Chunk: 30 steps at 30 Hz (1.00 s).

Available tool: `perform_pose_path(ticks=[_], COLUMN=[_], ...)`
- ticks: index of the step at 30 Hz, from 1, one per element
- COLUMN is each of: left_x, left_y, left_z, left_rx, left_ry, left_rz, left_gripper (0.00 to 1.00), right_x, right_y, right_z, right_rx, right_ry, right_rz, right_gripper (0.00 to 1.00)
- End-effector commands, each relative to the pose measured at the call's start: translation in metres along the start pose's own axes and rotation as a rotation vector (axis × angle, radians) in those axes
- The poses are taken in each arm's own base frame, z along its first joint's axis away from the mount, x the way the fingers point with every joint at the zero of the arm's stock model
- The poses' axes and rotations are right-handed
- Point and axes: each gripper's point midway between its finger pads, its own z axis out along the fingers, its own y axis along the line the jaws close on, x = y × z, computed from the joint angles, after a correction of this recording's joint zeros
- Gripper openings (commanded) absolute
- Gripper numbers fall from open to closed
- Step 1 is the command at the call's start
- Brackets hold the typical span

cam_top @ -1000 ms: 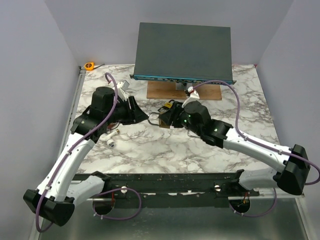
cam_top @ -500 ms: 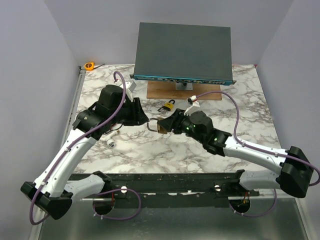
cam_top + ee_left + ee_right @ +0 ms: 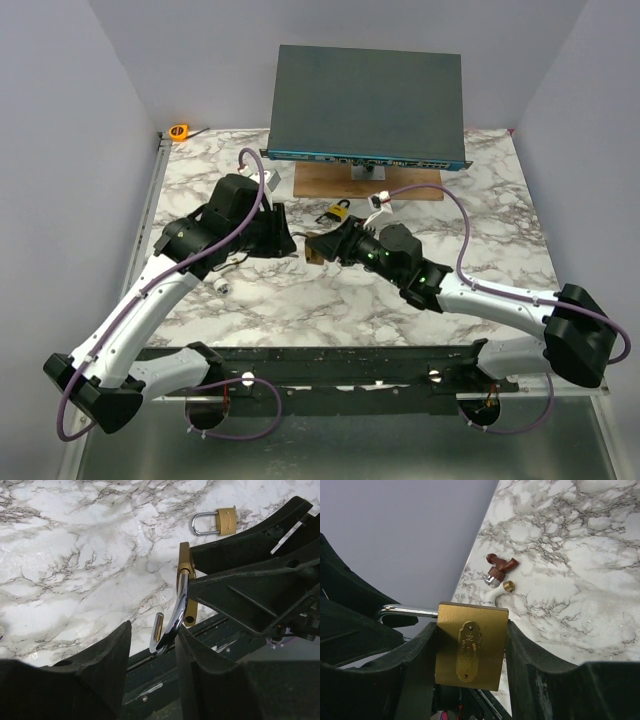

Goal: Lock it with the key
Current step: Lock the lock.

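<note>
My right gripper (image 3: 322,245) is shut on a brass padlock (image 3: 470,647) and holds it above the table by its body. The padlock's chrome shackle (image 3: 179,605) is swung open and points toward my left gripper (image 3: 290,243). In the left wrist view the left gripper (image 3: 154,630) is open, with the bend of the shackle between its fingers and close against the right one. A second, smaller brass padlock (image 3: 338,212) lies closed on the marble; it also shows in the left wrist view (image 3: 220,521). No key shows in any view.
A dark flat box (image 3: 368,100) rests on a wooden block (image 3: 330,185) at the back. A white fitting (image 3: 222,283) lies under the left arm. A red-brown tap (image 3: 499,570) and brass nut (image 3: 508,585) lie nearby. An orange tape measure (image 3: 179,131) sits back left.
The right gripper has carried the padlock left, toward the left gripper. The left gripper has turned, and the shackle now sits between its open fingers.
</note>
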Motion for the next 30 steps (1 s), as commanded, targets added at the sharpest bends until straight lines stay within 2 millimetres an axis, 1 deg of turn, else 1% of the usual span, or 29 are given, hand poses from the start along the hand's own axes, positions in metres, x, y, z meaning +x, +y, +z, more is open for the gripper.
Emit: perform_pose_path(ticks=[1, 4, 6, 8, 12, 14, 15, 18, 19, 21, 23, 26, 30], left_x=[-0.004, -0.007, -0.01, -0.013, -0.016, -0.017, -0.017, -0.025, -0.027, -0.034, -0.039, -0.045, -0.051], left_y=[-0.005, -0.01, -0.012, -0.014, -0.023, -0.027, -0.03, -0.037, -0.038, -0.043, -0.049, -0.063, -0.081], left_z=[0.0, 0.0, -0.001, -0.002, -0.005, -0.008, -0.01, -0.023, -0.027, -0.038, -0.049, -0.067, -0.09], left_rx=[-0.001, 0.007, 0.004, -0.004, 0.003, 0.003, 0.008, 0.005, 0.006, 0.009, 0.028, 0.075, 0.132], left_ry=[0.005, 0.003, 0.001, 0.002, 0.009, 0.013, 0.017, 0.0, -0.008, -0.026, -0.037, -0.055, -0.082], left_rz=[0.016, 0.019, 0.022, 0.024, 0.025, 0.04, 0.054, 0.103, 0.118, 0.152, 0.183, 0.236, 0.316], left_gripper=[0.37, 0.34, 0.29, 0.26, 0.1, 0.0, 0.0, 0.0, 0.0, 0.0, 0.0, 0.0, 0.0], right_x=[-0.029, -0.029, -0.028, -0.027, -0.021, -0.021, -0.021, -0.025, -0.026, -0.03, -0.035, -0.038, -0.043], right_y=[0.041, 0.04, 0.04, 0.038, 0.038, 0.041, 0.043, 0.048, 0.05, 0.054, 0.058, 0.068, 0.083], right_z=[-0.001, -0.002, -0.003, -0.004, -0.004, -0.007, -0.009, -0.018, -0.021, -0.029, -0.037, -0.053, -0.071], right_rx=[-0.162, -0.167, -0.174, -0.186, -0.227, -0.257, -0.274, -0.31, -0.323, -0.345, -0.365, -0.424, -0.495], right_ry=[-0.097, -0.097, -0.103, -0.11, -0.112, -0.12, -0.124, -0.141, -0.147, -0.167, -0.186, -0.194, -0.203], right_rz=[0.047, 0.045, 0.046, 0.046, 0.048, 0.054, 0.054, 0.051, 0.043, 0.035, 0.022, -0.01, -0.063], right_gripper=[0.01, 0.01, 0.01, 0.01, 0.01, 0.05, 0.09, 0.28, 0.36, 0.57, 0.71, 0.81, 0.87])
